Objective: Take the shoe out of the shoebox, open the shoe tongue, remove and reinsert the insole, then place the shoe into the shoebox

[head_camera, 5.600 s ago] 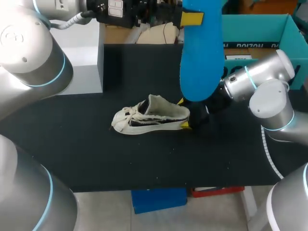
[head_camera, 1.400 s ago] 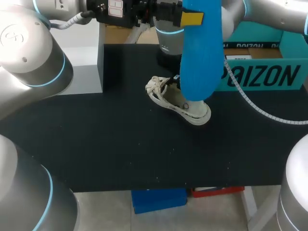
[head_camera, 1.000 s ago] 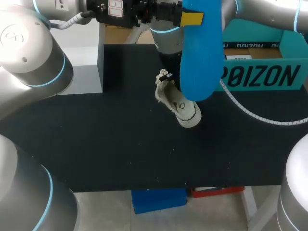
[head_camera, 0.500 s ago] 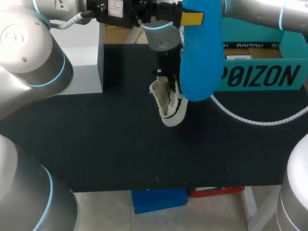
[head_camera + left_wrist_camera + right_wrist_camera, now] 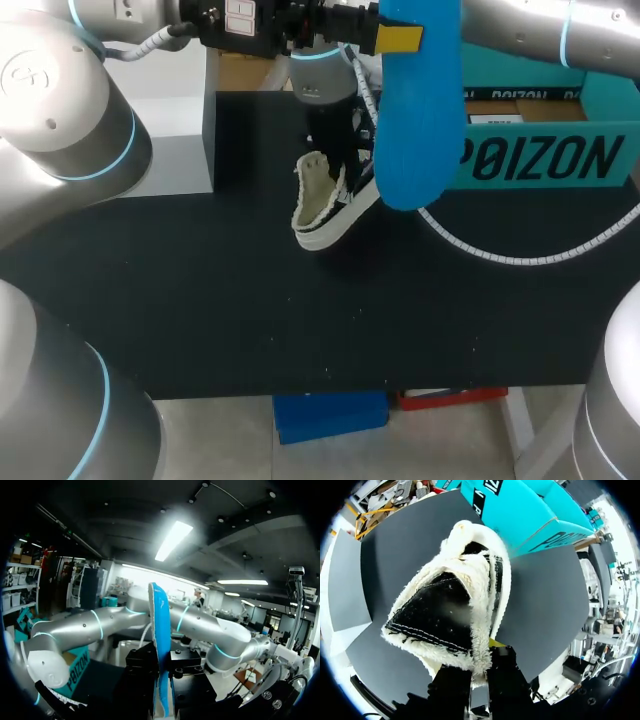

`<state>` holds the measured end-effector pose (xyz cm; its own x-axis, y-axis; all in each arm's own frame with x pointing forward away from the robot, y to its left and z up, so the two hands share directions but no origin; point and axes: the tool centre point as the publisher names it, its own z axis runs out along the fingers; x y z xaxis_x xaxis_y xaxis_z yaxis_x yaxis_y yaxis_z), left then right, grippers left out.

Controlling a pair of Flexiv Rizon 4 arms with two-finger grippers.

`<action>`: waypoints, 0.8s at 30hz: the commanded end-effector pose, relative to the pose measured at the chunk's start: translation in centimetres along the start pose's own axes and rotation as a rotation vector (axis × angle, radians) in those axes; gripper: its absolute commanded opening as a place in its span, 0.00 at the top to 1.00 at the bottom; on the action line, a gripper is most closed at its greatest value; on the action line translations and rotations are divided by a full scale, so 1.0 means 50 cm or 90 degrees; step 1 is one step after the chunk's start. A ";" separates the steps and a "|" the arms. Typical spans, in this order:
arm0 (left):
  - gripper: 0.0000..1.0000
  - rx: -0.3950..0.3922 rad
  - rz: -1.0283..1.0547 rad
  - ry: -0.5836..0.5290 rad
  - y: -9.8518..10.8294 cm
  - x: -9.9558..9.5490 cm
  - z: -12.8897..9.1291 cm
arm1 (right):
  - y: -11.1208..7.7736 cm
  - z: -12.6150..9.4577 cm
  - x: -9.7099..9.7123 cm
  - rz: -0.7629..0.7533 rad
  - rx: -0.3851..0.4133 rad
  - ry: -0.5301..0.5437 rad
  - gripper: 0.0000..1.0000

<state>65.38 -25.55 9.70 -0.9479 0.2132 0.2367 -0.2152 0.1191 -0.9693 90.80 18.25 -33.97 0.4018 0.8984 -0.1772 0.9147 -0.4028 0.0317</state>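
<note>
Shoe (image 5: 322, 200) hangs clamped in right tool (image 5: 479, 672), blue insole (image 5: 415, 120) pinched in left tool (image 5: 162, 680); best align opening with insole tip.

A matte black table (image 5: 250, 320) spreads across most of the view. At its far left stands a pale grey box-shaped block (image 5: 178, 140), with its darker, shaded side facing the table's middle.

Black table (image 5: 250, 320); teal shoebox (image 5: 540, 160) sits at far right.
</note>
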 end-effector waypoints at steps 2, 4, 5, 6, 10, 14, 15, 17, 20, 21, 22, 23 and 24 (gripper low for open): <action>1.00 0.001 0.001 -0.001 0.001 -0.001 0.003 | -0.016 -0.012 0.005 -0.056 -0.022 0.039 1.00; 1.00 0.001 0.001 -0.001 0.001 -0.001 0.003 | -0.022 -0.017 0.013 -0.082 -0.030 0.054 1.00; 1.00 0.001 0.001 -0.001 0.001 -0.001 0.003 | -0.025 -0.019 0.016 -0.100 -0.036 0.062 1.00; 1.00 0.001 0.001 -0.001 0.001 -0.001 0.003 | -0.028 -0.021 0.019 -0.111 -0.039 0.073 1.00; 1.00 0.001 0.001 -0.001 0.001 -0.001 0.003 | -0.033 -0.022 0.020 -0.127 -0.051 0.083 1.00; 1.00 0.001 0.001 -0.001 0.001 -0.001 0.003 | -0.039 -0.016 0.020 -0.133 -0.052 0.084 1.00; 1.00 0.001 0.001 -0.001 0.001 -0.001 0.003 | -0.040 -0.013 0.019 -0.133 -0.051 0.083 1.00; 1.00 0.001 0.001 -0.001 0.001 -0.001 0.003 | -0.042 -0.008 0.019 -0.133 -0.050 0.085 1.00; 1.00 0.001 0.001 -0.001 0.001 -0.001 0.003 | -0.047 0.004 0.021 -0.144 -0.055 0.095 1.00; 1.00 0.001 0.001 -0.001 0.001 -0.001 0.003 | -0.048 0.008 0.022 -0.146 -0.055 0.094 1.00; 1.00 0.001 0.001 -0.001 0.001 -0.001 0.003 | -0.049 0.013 0.022 -0.153 -0.056 0.095 1.00; 1.00 0.001 0.001 -0.001 0.001 -0.001 0.003 | -0.050 0.017 0.023 -0.157 -0.056 0.098 1.00; 1.00 0.001 0.001 -0.001 0.001 -0.001 0.003 | -0.052 0.021 0.023 -0.161 -0.059 0.095 1.00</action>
<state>65.38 -25.55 9.71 -0.9479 0.2132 0.2366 -0.2152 0.1191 -0.9693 89.06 20.31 -34.79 0.1598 0.9858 -0.0522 0.9837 -0.1546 0.0914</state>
